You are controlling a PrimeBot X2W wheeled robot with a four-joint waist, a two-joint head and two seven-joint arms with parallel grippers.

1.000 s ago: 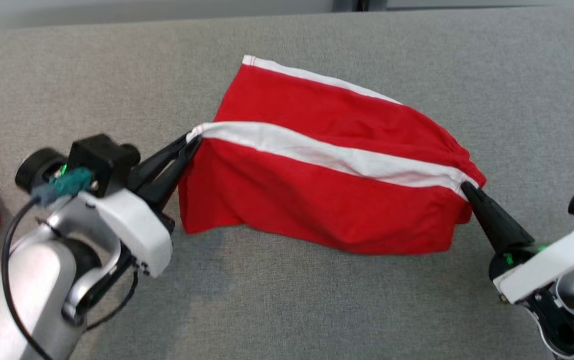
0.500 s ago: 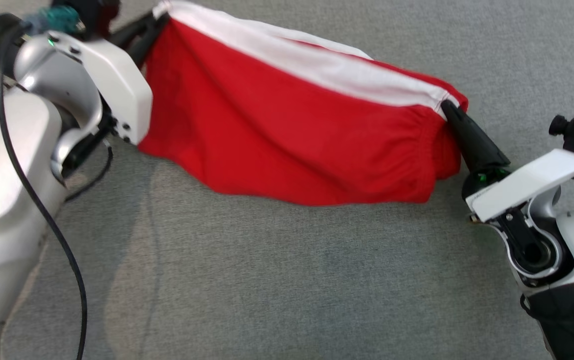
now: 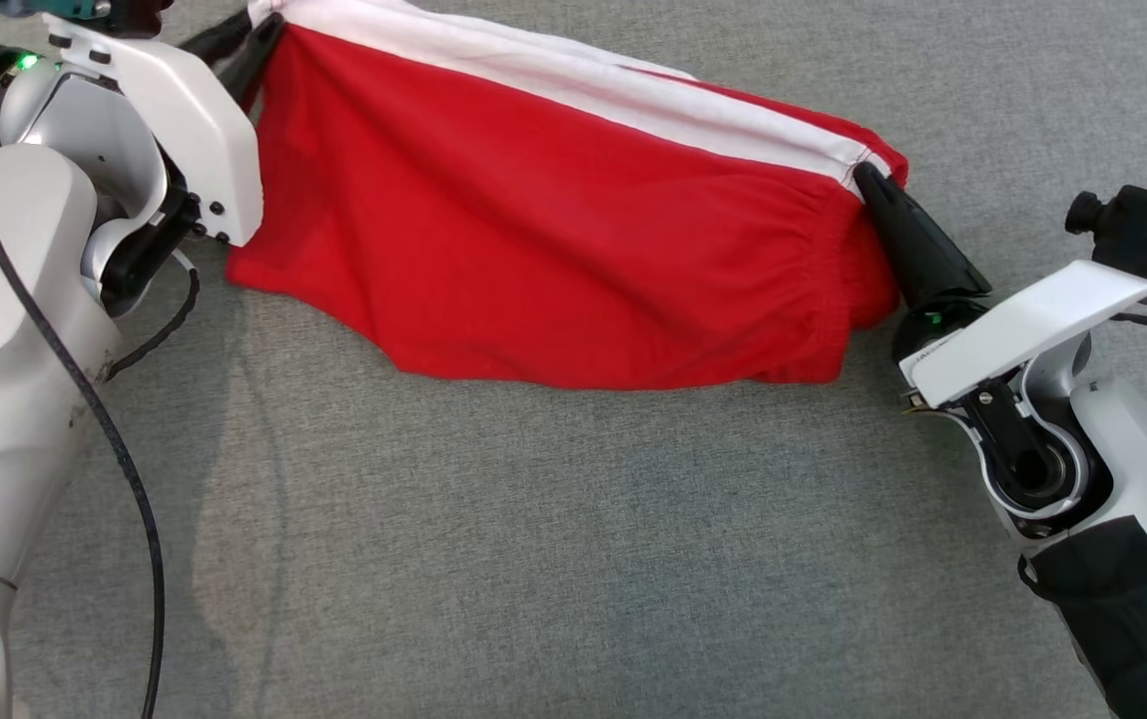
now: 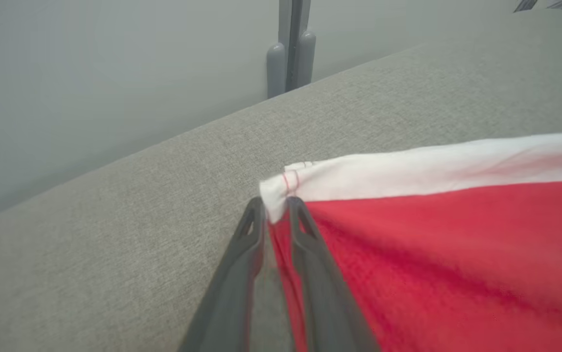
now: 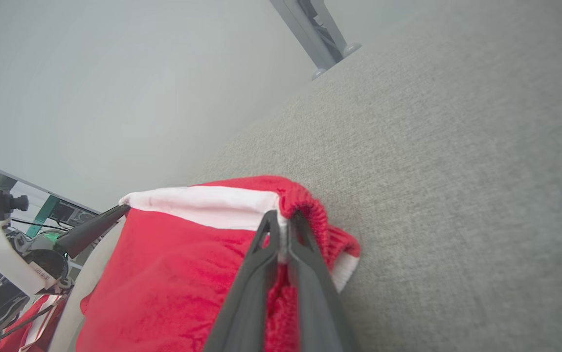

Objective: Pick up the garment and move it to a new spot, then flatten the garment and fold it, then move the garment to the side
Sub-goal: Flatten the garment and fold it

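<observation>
Grey cloth covers the big flat top (image 3: 573, 559) where the work is done. Up over its far part, the red garment (image 3: 553, 240) hangs stretched between two grippers. I cannot tell if its bottom edge touches the top. On one end the left gripper (image 4: 273, 210) has its fingers almost closed, pinching the white corner. On the other end the right gripper (image 5: 281, 222) squeezes tight on the bunchy end. It looks light, soft and floppy, so the corners are the best places to hold. A second ago its white band (image 3: 573, 85) ran across the middle. Now it runs along the top, and the camera has moved too
</observation>
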